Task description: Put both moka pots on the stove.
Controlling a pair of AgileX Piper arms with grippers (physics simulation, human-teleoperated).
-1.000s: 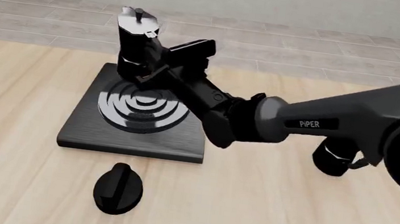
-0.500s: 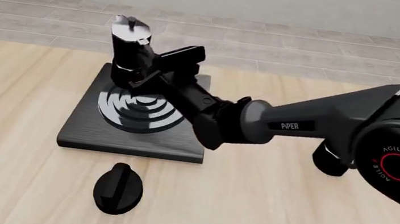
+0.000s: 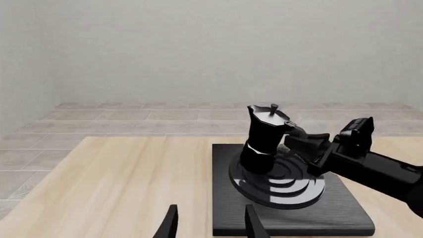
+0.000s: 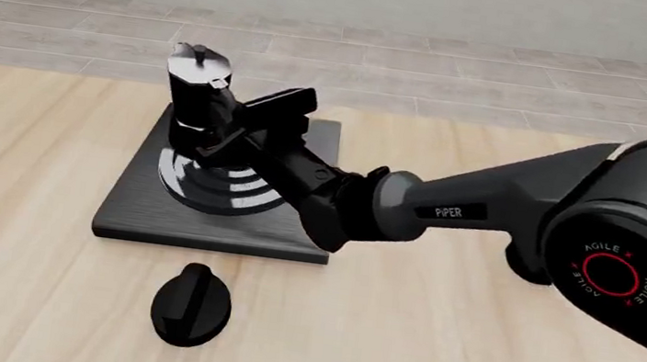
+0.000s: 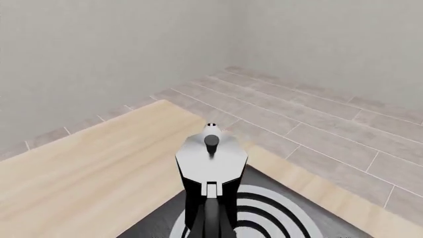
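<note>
Knob (image 4: 191, 304) first, the black oval one, lying nearest on the wooden table (image 4: 440, 343) just in front of the stove (image 4: 135, 204). At the near left edge the left gripper (image 3: 209, 224) pokes in, mostly cut off; its wrist view shows two finger tips standing apart with nothing between them.

Lettering next: "PiPER" in white along the right arm's (image 4: 481, 210) forearm, "AGILE" curving round a red ring on the big joint at the right (the rest of that ring text is too small to read).

Further in, that arm reaches left across the stove, and the right gripper (image 4: 228, 137) is closed on the handle side of a moka pot (image 4: 194, 96). The pot leans to the left over the shiny concentric rings (image 3: 281, 181); whether its base touches them, I can't tell. Its silvery lid (image 5: 211, 156) and small knob show small in the middle of the right wrist view, the fingers themselves out of sight there.

A second pot, a dark shape behind the right arm, is hard to make out.
</note>
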